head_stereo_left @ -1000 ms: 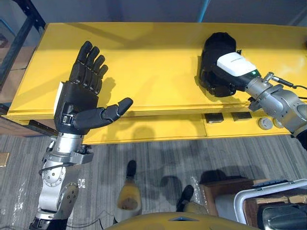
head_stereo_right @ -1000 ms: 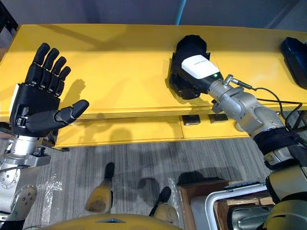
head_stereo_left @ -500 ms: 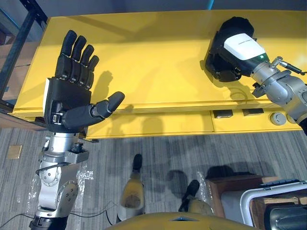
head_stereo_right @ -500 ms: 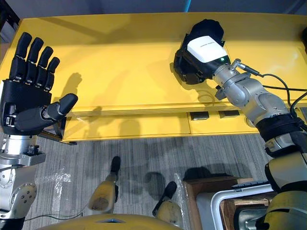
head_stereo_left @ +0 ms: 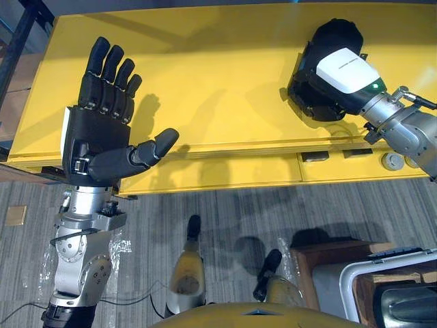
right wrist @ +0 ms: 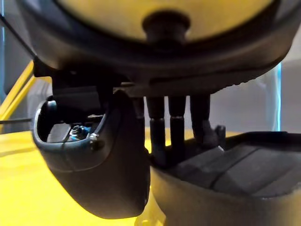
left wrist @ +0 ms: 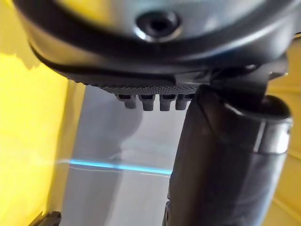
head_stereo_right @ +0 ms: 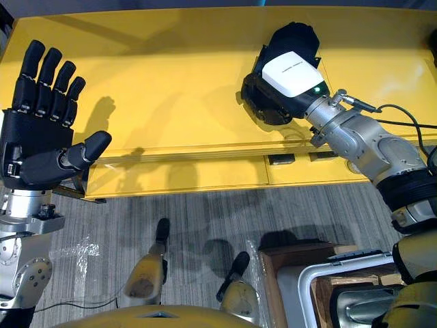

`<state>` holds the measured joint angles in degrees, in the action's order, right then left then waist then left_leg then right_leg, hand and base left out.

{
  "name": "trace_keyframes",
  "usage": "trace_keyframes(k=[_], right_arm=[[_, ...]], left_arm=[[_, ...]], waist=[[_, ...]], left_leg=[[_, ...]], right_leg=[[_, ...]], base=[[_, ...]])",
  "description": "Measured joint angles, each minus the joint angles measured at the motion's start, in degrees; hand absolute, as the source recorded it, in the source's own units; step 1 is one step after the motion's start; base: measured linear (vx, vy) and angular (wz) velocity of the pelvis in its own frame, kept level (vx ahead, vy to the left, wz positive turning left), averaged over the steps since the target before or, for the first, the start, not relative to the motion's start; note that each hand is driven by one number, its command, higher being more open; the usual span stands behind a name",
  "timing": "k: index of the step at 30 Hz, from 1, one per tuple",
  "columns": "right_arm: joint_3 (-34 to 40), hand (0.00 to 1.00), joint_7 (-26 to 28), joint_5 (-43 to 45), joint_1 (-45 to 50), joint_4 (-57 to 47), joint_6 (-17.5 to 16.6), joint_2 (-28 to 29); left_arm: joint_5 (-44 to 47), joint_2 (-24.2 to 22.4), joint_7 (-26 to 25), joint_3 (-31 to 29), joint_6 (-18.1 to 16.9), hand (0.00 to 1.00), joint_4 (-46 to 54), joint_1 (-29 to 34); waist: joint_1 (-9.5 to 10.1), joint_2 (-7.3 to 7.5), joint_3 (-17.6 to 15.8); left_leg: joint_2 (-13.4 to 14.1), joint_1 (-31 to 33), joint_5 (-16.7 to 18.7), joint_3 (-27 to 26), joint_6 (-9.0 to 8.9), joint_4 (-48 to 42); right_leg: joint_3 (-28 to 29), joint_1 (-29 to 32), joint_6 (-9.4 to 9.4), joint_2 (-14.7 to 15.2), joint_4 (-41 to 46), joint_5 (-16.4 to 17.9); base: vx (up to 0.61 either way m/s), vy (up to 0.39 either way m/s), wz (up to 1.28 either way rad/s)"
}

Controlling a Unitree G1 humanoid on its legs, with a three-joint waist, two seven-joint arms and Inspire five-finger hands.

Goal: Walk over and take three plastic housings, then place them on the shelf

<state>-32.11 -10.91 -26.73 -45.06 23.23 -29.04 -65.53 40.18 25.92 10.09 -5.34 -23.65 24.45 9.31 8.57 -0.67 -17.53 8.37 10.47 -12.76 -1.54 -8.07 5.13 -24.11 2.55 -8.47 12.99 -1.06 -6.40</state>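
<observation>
A black plastic housing (head_stereo_left: 337, 31) lies at the right of the yellow table (head_stereo_left: 218, 75). My right hand (head_stereo_left: 345, 68), with its white cover, rests on top of the housing. In the right wrist view its fingers (right wrist: 171, 127) curl down over the housing (right wrist: 244, 169) and the thumb (right wrist: 108, 160) stands at its side. My left hand (head_stereo_left: 99, 137) is held up over the table's left front edge, open, with fingers spread and nothing in it. The left wrist view shows its thumb (left wrist: 225, 155) beside the straight fingers.
The lower shelf below the table's front edge carries small dark blocks (head_stereo_left: 314, 156) under the right hand. A brown box (head_stereo_left: 321, 263) and a white-rimmed crate (head_stereo_left: 382, 273) stand on the grey floor at the lower right. A dark rack (head_stereo_left: 13, 34) stands at the far left.
The whole picture has shifted, so the camera has moved. The right hand has stayed on the housing and the left hand has stayed spread.
</observation>
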Motion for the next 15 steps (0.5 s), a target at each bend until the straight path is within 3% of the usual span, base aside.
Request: trace_keyframes(k=[6, 10, 15], right_arm=[[2.9, 1.0, -0.7, -0.4, 6.9, -1.4, 1.2, 0.0], [12.6, 1.0, -4.2, -4.9, 10.9, -3.4, 3.1, 0.6], [21.4, 1.0, -5.9, -4.9, 13.2, -4.1, 5.2, 3.8]], left_arm=[[0.0, 1.4, 0.6, 0.0, -0.1, 1.0, 0.0, 0.1], [0.0, 0.5, 0.8, 0.2, -0.3, 1.0, 0.0, 0.2], [0.0, -2.7, 1.1, 0.6, -0.2, 1.0, 0.0, 1.3]], waist=[[-0.36, 0.43, -0.1], [-1.3, 0.61, 0.1], [-2.84, 1.45, 4.7]], left_leg=[[0.1, -1.3, 0.1, -0.8, -0.06, 0.0], [0.2, -2.9, 0.5, -1.7, -0.07, 0.0], [0.3, -4.5, 1.2, -3.0, -0.25, 0.0]], right_leg=[[0.7, -0.8, -0.04, 0.0, 0.0, 0.0], [1.5, -1.8, -0.18, 0.0, -0.1, -0.1], [2.5, -2.9, -0.42, 0.0, -0.9, -0.2]], base=[[-0.01, -0.014, -0.07], [-0.01, -0.015, -0.09], [0.02, -0.021, -0.13]])
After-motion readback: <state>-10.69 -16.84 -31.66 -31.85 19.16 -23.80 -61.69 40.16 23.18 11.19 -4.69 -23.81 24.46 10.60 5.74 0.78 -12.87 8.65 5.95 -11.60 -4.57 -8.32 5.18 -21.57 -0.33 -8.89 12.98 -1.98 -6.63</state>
